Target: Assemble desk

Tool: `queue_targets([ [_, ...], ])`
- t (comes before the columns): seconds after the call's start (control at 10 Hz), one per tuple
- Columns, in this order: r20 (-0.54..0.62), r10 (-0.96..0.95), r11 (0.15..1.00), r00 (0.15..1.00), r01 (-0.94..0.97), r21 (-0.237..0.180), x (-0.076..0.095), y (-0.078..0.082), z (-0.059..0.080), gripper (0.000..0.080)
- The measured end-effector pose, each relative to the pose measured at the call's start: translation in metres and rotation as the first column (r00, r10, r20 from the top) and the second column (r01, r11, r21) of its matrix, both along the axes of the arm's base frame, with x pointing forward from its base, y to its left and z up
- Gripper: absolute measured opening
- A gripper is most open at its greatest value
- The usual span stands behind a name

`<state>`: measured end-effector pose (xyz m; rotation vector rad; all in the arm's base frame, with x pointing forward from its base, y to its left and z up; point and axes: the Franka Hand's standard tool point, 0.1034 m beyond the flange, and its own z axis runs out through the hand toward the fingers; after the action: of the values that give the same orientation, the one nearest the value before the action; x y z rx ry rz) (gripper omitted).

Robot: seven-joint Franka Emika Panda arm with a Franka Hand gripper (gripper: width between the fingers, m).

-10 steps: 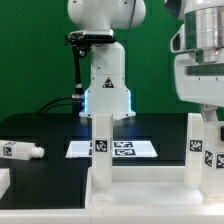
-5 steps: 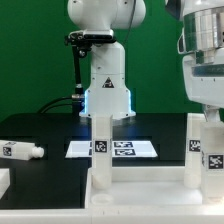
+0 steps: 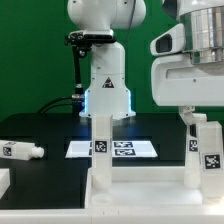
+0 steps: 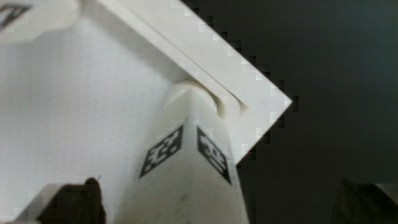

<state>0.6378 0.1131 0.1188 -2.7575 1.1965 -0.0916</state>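
Green backdrop fills the rear of the exterior view. Below it runs a black counter (image 3: 50, 130), with the arm's white base (image 3: 106, 85) standing at the back centre. On the exterior view's right the arm's wrist block (image 3: 195, 60) hangs large and close to the camera, pointing straight down. The tool (image 3: 199, 117) is at its lower end, and one dark finger (image 3: 187, 117) shows just beside the top of a leg.

The desk (image 3: 140, 203) sits at the front of the exterior view with its rimmed tabletop flat on the counter. Three square tagged legs stand upright from it: the first leg (image 3: 101, 150) toward the middle of the view, and the second leg (image 3: 206, 155) at the exterior view's right, directly under the tool, with the third leg just behind it.

The wrist view looks down along the second leg to the tabletop's corner (image 4: 249, 100). The two dark fingertips (image 4: 71, 202) stand on either side of that leg and are spread wide, one near it and the other well apart. The tool is released and holds nothing.

A loose leg (image 3: 20, 151) lies on its side on the counter at the exterior view's left, well apart from the desk. The marker board (image 3: 125, 148) lies flat behind the first leg. Another white part (image 3: 5, 182) is cut off by the frame edge, so I cannot tell what it is.
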Motion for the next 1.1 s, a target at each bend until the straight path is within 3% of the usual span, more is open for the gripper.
queue_targets([
  [0.1, 0.004, 0.037, 0.999, 0.999, -0.037, -0.004, 0.0, -0.0002, 0.0, 0.0649],
  [0.2, 0.013, 0.357, 0.932, 0.934, -0.355, -0.077, 0.0012, -0.0032, 0.0009, 0.0649],
  [0.3, 0.009, 0.463, 0.882, 0.886, -0.46, -0.1, 0.0021, -0.0014, 0.0018, 0.0649],
  [0.4, 0.011, 0.379, 0.923, 0.925, -0.377, -0.083, 0.0018, -0.0012, 0.0015, 0.0649],
  [0.7, 0.008, 0.279, 0.958, 0.96, -0.277, -0.07, 0.0018, -0.0027, 0.0013, 0.0285],
  [0.9, 0.001, 0.113, 0.992, 0.994, -0.113, -0.051, 0.0016, -0.0033, 0.001, 0.0285],
  [1.0, -0.014, -0.113, 0.993, 0.993, 0.113, -0.033, 0.0, -0.0023, 0.0001, 0.0285],
  [1.1, -0.032, -0.351, 0.937, 0.936, 0.35, -0.011, -0.0012, 0.0008, -0.0007, 0.0285],
])
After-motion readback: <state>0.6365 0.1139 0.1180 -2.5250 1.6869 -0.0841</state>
